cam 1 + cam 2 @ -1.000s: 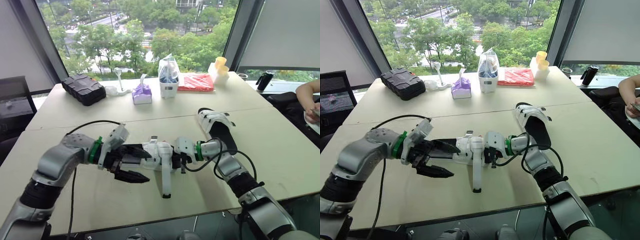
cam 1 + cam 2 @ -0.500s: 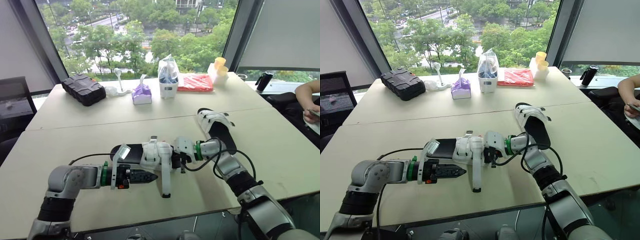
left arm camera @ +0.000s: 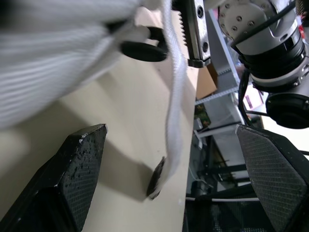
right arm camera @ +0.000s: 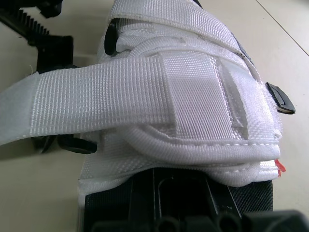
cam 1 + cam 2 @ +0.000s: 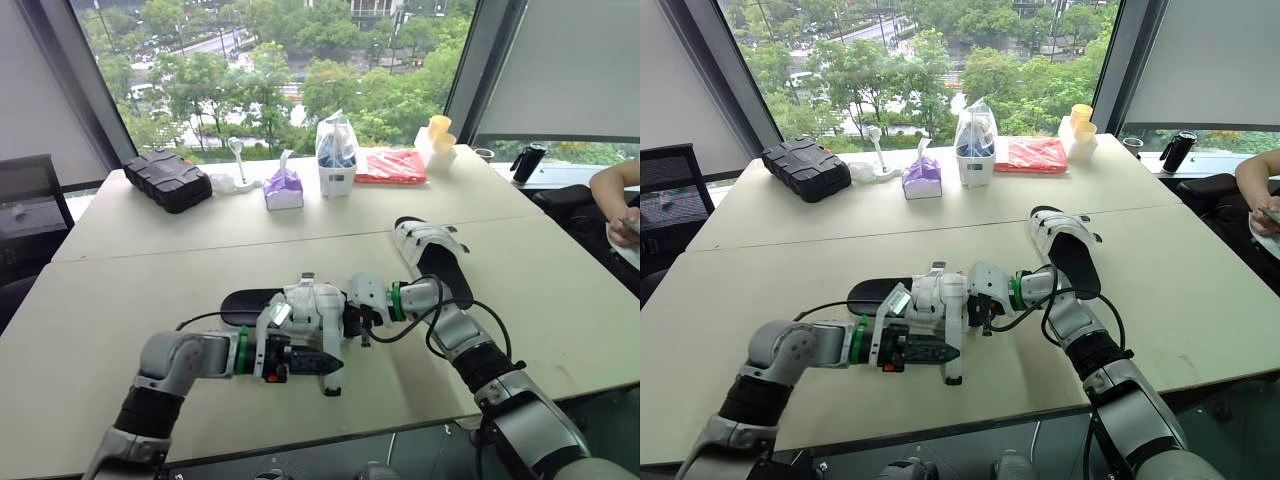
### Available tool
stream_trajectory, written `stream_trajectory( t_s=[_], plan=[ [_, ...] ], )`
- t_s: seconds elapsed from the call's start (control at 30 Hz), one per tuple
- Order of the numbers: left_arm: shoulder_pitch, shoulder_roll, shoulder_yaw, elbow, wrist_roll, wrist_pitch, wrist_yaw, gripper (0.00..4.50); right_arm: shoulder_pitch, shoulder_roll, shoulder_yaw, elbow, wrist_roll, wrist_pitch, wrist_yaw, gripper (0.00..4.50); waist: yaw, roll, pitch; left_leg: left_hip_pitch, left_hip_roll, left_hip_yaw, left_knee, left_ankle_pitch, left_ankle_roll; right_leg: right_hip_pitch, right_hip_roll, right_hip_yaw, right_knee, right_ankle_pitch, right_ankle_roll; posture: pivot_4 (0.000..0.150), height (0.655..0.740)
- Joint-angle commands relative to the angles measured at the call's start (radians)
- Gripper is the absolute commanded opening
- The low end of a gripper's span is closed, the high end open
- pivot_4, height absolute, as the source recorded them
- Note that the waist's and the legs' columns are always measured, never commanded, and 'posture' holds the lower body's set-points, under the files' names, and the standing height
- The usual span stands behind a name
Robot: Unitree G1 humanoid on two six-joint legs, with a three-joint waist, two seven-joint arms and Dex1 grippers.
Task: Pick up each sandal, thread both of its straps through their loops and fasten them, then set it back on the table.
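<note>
Head camera: a white-strapped sandal lies toward the counter's front edge, the right gripper's jaws clamped on its end, a second sandal nearer the right edge, a black case and a clear bag holding something blue along the far edge; left wrist camera: the left gripper's jaws gape wide either side of a loose strap.

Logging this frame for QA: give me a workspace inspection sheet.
Surface: beige table, two tops butted together.
Job's things: near sandal mid-table, one white strap loose toward the near edge; far sandal beside the right forearm.
Clutter: black case, tissue pack, clear bag, red packet, yellow cups along the far edge.
Grippers: left pincer open at the loose strap; right pincer at the near sandal.
Cables: cable looped by the right forearm; second cable by the left arm.
Surroundings: window on trees; person's arm at right.
</note>
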Motion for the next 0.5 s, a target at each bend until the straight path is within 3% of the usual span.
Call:
stream_trajectory(
  t_s=[0.03, 0.13, 0.37, 0.5],
  plan=[
    [-0.029, -0.015, -0.006, 0.004, 0.001, -0.021, -0.001, 4.43, 0.043, -0.004, 0.064, 0.074, -0.078, 0.035, -0.001, 0.00, 0.000, 0.000, 0.000, 0.000, 0.000, 0.000, 0.000, 0.000, 0.000, 0.000, 0.000, 0.000, 0.000, 0.000, 0.000, 0.150, 0.7400],
    [-0.035, -0.021, -0.013, 0.015, 0.006, -0.030, -0.003, 3.63, 0.049, -0.007, 0.063, 0.067, -0.077, 0.038, -0.001, 0.00, 0.000, 0.000, 0.000, 0.000, 0.000, 0.000, 0.000, 0.000, 0.000, 0.000, 0.000, 0.000, 0.000, 0.000, 0.000, 0.150, 0.7400],
    [-0.049, -0.035, 0.009, 0.007, -0.031, -0.008, -0.018, 0.03, 0.053, -0.011, 0.062, 0.061, -0.077, 0.047, 0.000, 0.00, 0.000, 0.000, 0.000, 0.000, 0.000, 0.000, 0.000, 0.000, 0.000, 0.000, 0.000, 0.000, 0.000, 0.000, 0.000, 0.150, 0.7400],
    [-0.079, -0.020, 0.068, -0.011, -0.089, 0.014, -0.041, 0.03, 0.054, -0.012, 0.064, 0.060, -0.076, 0.049, 0.005, 0.00, 0.000, 0.000, 0.000, 0.000, 0.000, 0.000, 0.000, 0.000, 0.000, 0.000, 0.000, 0.000, 0.000, 0.000, 0.000, 0.150, 0.7400]
  ],
)
